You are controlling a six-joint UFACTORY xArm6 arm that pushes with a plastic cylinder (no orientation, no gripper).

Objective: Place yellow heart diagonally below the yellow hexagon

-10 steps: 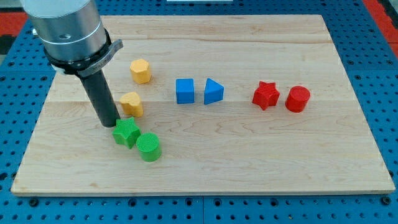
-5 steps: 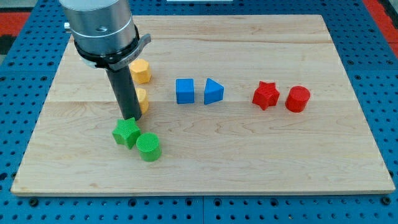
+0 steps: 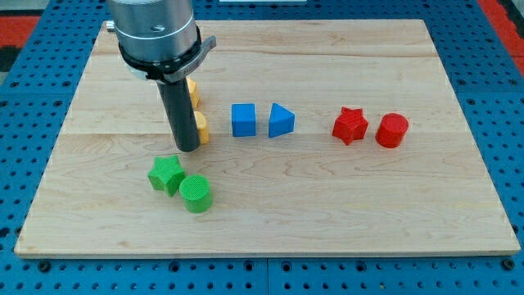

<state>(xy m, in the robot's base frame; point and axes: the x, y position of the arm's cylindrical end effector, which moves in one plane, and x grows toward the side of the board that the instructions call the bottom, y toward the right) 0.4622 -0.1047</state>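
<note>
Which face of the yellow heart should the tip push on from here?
My tip sits against the yellow heart on its left, hiding most of it. Judging by the yellow hexagon directly above, I'd keep pushing that left face, rightward.

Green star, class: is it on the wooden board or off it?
On the board: the green star lies flat on the wood, beside the green cylinder, well inside the edges.
</note>
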